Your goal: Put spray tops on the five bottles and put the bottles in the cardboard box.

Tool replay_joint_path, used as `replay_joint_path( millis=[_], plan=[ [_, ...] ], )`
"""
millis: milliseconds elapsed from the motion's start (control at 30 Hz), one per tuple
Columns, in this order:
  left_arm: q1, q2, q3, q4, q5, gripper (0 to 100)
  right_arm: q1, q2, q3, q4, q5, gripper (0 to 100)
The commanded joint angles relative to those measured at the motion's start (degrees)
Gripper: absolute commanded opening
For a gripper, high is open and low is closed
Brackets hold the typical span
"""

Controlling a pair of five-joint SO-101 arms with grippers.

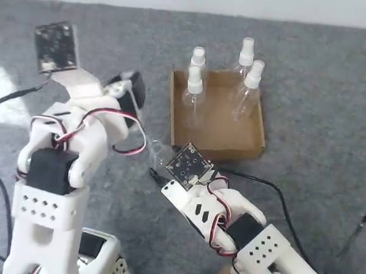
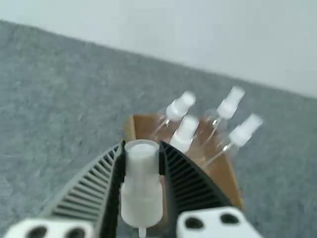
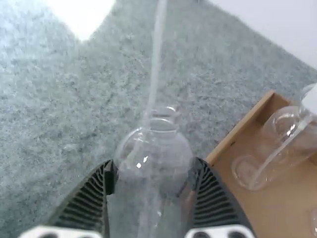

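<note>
My left gripper (image 2: pixel 142 173) is shut on a white spray top (image 2: pixel 142 191). In the high view the left gripper (image 1: pixel 133 95) hangs left of the cardboard box (image 1: pixel 253 142), and the top's thin tube (image 1: pixel 143 129) slants down into a clear bottle (image 1: pixel 160 153). My right gripper (image 3: pixel 151 183) is shut on that open-necked bottle (image 3: pixel 151 158), with the tube (image 3: pixel 156 59) entering its neck. The right gripper (image 1: pixel 160 168) sits just in front of the box's near left corner. Several clear bottles with white spray tops (image 1: pixel 194 86) stand inside the box (image 2: pixel 130 126).
The table is covered in grey felt. A white perforated part of my own arm shows at the front left. Black cables (image 1: pixel 5 101) trail at the left, and another cable (image 1: pixel 274 192) runs right of the right arm.
</note>
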Motion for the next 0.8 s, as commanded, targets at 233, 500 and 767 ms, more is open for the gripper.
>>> replay_joint_path(
  millis=[233,500,767],
  plan=[
    [9.05,-0.88,10.24,-3.96,-7.38,1,5.67,-8.84,2.81,-10.51,-9.32,0.6],
    [10.02,-0.97,15.43,-3.96,-7.56,1,9.98,-14.46,3.52,-10.42,-9.76,0.6],
    [13.89,-0.97,15.25,-3.96,-7.56,1,9.8,-14.46,4.92,-10.42,-9.41,0.6]
  ],
)
